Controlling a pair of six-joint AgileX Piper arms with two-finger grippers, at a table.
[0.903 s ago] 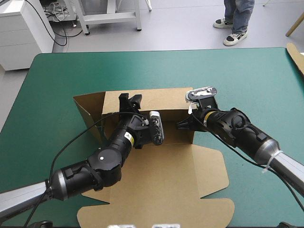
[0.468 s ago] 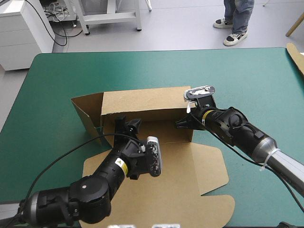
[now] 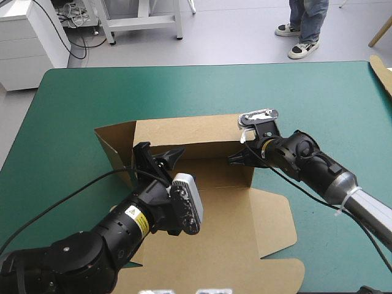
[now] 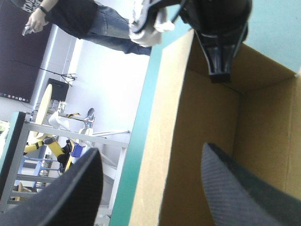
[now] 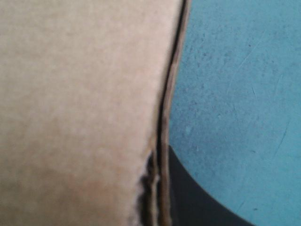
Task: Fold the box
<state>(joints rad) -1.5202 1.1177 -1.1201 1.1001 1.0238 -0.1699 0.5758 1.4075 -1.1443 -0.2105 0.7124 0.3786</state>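
Walls of the brown box point(image 3: 208, 131) stand raised mid-way across the teal-green cover point(image 3: 306, 92); right gripper point(image 3: 233, 160) pinches its right corner (bracing it, I'd guess), left gripper point(image 3: 158, 156) hovers by the left wall, jaws spread.

Cannot see the near-left floor of the box point(image 3: 184, 131) from above, covered there by the left arm, nor the lid's near edge, cut off at the high view's bottom. Shows only one black finger point(image 5: 193, 202) of the right gripper point(image 3: 237, 159) in its wrist view, the other hidden behind the blurred wall pinched between them. Cuts off the finger bases of the left gripper point(image 4: 150, 148), parted, at its own view's edge. Loses the worktop point(image 3: 79, 104) near corners past both sides
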